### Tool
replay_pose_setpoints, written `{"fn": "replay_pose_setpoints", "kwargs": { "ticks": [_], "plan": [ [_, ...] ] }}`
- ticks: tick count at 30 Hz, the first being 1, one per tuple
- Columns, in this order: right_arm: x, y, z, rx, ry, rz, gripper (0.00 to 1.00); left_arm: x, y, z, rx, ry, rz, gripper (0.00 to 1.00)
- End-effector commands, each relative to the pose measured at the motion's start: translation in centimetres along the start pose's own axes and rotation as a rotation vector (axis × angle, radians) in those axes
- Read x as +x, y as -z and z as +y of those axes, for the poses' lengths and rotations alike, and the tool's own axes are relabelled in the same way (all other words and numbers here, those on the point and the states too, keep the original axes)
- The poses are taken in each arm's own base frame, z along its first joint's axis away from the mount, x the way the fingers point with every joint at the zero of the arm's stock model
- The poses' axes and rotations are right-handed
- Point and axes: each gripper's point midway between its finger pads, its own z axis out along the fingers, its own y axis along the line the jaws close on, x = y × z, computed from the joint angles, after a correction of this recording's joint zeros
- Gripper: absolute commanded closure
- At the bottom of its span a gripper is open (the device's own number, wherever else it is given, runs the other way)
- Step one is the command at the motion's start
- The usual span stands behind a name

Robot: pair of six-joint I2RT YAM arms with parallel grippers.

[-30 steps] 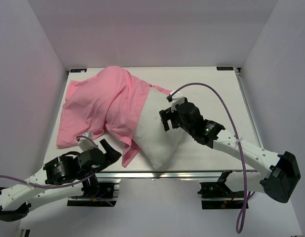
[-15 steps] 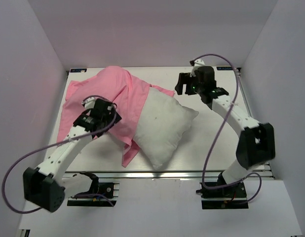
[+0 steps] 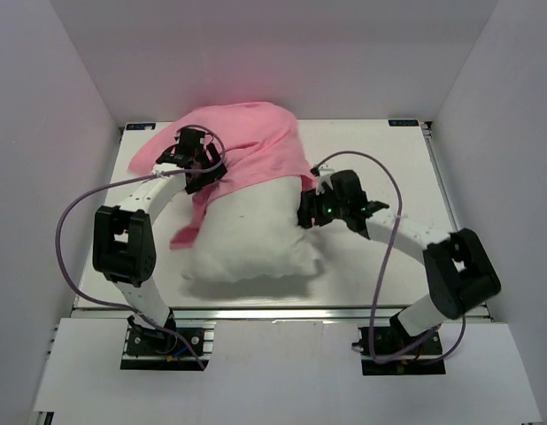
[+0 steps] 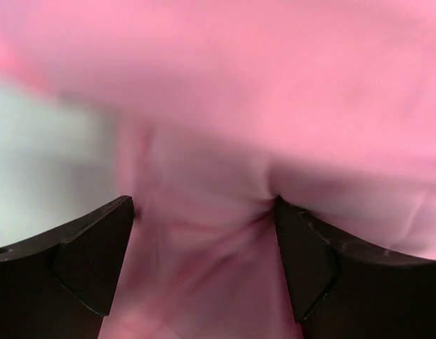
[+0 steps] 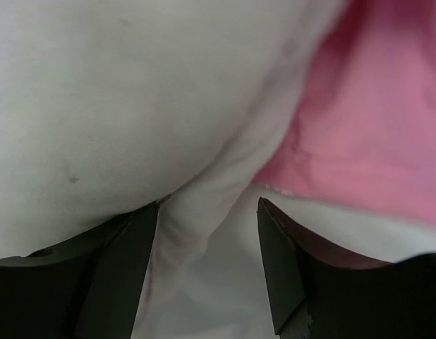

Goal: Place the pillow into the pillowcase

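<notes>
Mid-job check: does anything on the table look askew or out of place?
The pillowcase is bunched in a heap over the far end of the pillow, most of which lies bare. A loose pink flap trails down the pillow's left side. No tear or spill shows.

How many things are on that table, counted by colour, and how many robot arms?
Pink pillowcase: 1
White pillow: 1
Robot arms: 2, left arm and right arm
Total: 4
</notes>
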Motion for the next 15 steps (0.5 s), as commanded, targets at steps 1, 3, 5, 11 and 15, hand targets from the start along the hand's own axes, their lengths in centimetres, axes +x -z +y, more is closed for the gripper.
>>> {"fn": "replay_pose_setpoints", "kwargs": {
  "ticks": [1, 3, 5, 11, 15],
  "plan": [
    [-0.5, 1.5, 6.1, -0.128, 0.055, -0.069, 0.35, -2.7, -0.1, -3.2, 0.118, -0.126, -0.054, 0.10],
    [0.2, 2.0, 5.7, -0.058, 0.043, -0.070, 0.34, -3.8, 1.7, -2.9, 0.084, -0.145, -0.077, 0.09],
    [-0.6, 2.4, 4.2, 0.042, 0.018, -0.095, 0.31, -3.3, 2.8, -0.8, 0.004, -0.141, -0.090, 0.09],
    [-3.3, 5.2, 1.9, 0.188, -0.007, -0.156, 0.25, -5.3, 14.3, 1.8, -0.074, -0.058, -0.268, 0.02],
    [-3.1, 8.3, 0.4, 0.272, -0.053, -0.157, 0.19, -2.3, 20.3, -2.6, 0.099, -0.240, -0.262, 0.02]
  ]
}}
